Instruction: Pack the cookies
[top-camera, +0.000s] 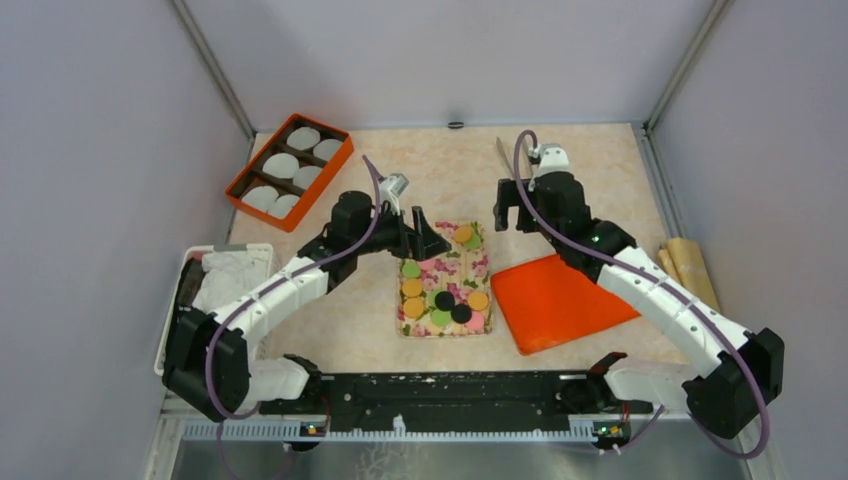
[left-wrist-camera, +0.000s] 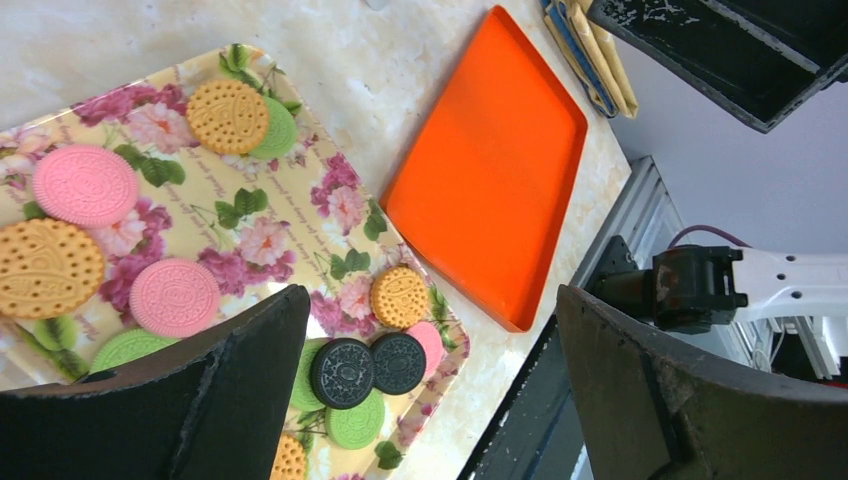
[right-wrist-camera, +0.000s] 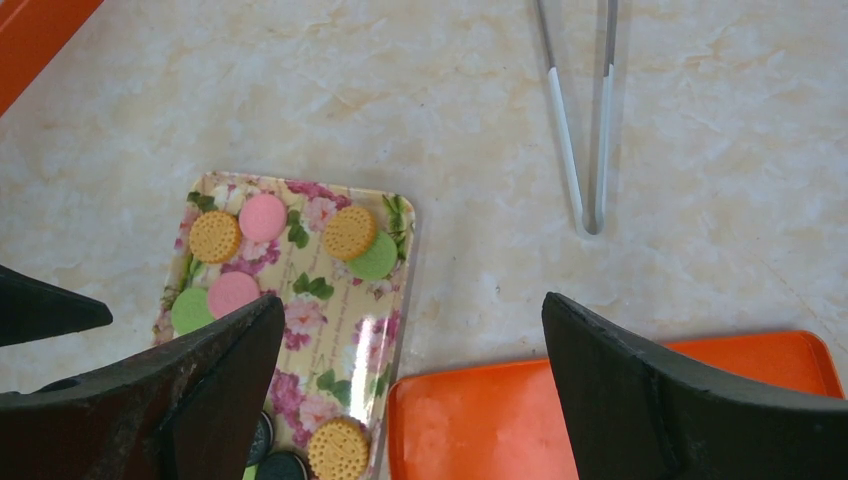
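Under spread left claw (left-wrist-camera: 430, 300), cookies (left-wrist-camera: 85, 185) lie on floral tray (left-wrist-camera: 300, 215), none gripped.

At least four orange cookies (left-wrist-camera: 228, 116), four green cookies (left-wrist-camera: 355, 420), three pink cookies (left-wrist-camera: 84, 185), two black cookies (left-wrist-camera: 342, 372); six white liners (top-camera: 281, 165).

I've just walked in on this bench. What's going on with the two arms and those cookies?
Nothing has been packed yet. The cookies all lie on the floral tray, and the orange box holds only white paper liners. The left gripper hovers open over the tray's far end. The right gripper hangs open and empty near the tongs, which lie untouched.
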